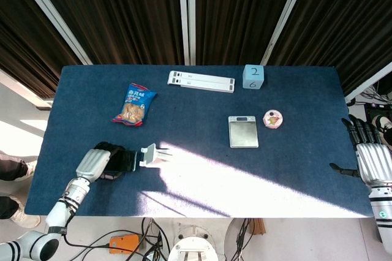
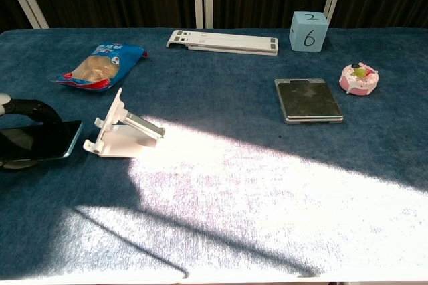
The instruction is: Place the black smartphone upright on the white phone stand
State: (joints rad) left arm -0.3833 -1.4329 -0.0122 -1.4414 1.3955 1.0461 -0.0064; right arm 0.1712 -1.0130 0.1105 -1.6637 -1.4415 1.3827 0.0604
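The black smartphone (image 1: 125, 162) (image 2: 41, 141) is lifted off the blue table, and my left hand (image 1: 98, 163) (image 2: 20, 114) grips it from the left, fingers curled over its top edge. The phone's right end hangs just left of the white phone stand (image 1: 152, 155) (image 2: 120, 129), which sits on the cloth with its back plate tilted up. I cannot tell whether phone and stand touch. My right hand (image 1: 369, 157) hovers off the table's right edge with its fingers spread, holding nothing.
A snack bag (image 1: 134, 104) (image 2: 99, 66) lies behind the stand. A long white bar (image 1: 201, 81) and a blue numbered cube (image 1: 253, 76) sit at the back. A small scale (image 1: 243, 131) (image 2: 308, 100) and a pink cake toy (image 1: 272, 119) lie to the right.
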